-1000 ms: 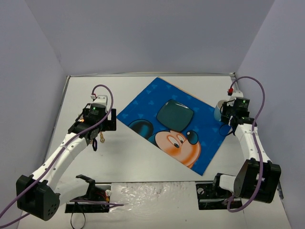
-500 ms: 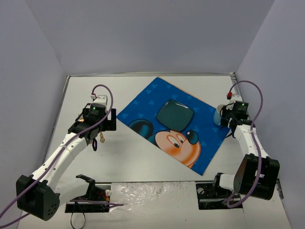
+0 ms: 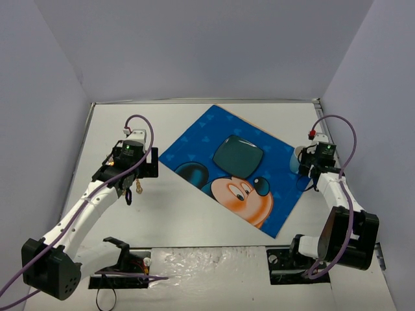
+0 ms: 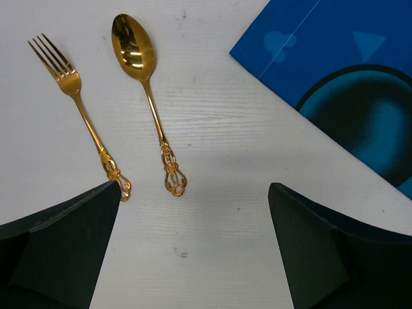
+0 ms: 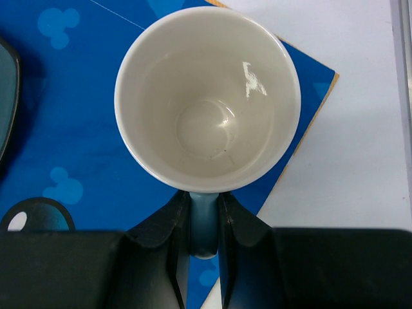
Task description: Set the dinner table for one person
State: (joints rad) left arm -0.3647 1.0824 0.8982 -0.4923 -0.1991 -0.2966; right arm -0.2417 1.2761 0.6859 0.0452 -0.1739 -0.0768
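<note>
Dinner table, a large plain white flat tabletop (image 3: 194, 220), fills the top view under a blue Mickey Mouse cloth placemat (image 3: 194, 152). Right gripper (image 5: 204, 212) clamps the blue handle of a ceramic mug (image 5: 207, 96) at the placemat's right corner. Left gripper (image 4: 194, 190) hangs wide apart near a gold metal fork (image 4: 77, 106) and spoon (image 4: 145, 84).

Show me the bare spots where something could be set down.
Bare table lies between the placemat and the arm bases, and in the far-left corner. Crowded: fork and spoon by the left gripper; mug in the right gripper at the placemat's right corner.
</note>
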